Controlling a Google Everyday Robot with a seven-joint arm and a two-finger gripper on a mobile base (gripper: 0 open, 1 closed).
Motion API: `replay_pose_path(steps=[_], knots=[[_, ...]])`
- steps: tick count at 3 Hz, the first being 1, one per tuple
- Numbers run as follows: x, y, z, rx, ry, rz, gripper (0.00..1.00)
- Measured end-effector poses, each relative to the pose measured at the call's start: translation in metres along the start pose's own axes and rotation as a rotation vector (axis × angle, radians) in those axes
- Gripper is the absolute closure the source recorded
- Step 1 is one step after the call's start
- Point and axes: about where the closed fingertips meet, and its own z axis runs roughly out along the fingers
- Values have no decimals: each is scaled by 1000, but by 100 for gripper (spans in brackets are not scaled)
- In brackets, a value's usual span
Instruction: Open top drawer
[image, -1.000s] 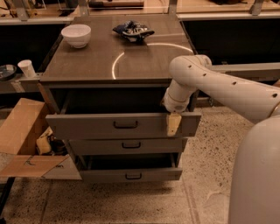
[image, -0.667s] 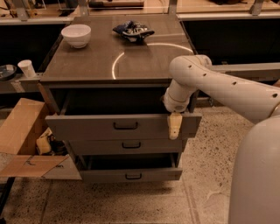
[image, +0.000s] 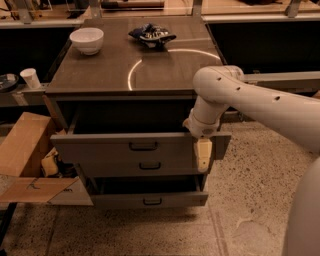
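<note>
Camera view, hand (image: 203, 156) at open top drawer (image: 100, 148)

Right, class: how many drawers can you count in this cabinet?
3, stacked: the top drawer pulled out, the middle drawer below it, the bottom drawer lowest, also partly out. The gripper hangs at the top drawer's right end.

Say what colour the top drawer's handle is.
Black handle, camera view. Claw hangs at right of top drawer.
</note>
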Motion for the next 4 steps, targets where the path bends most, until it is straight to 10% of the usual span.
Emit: replay_pose_path(steps=[3,4], knots=[[-3,96,-31,-39,49,37,73],[-3,97,-32,-38,49,37,69]])
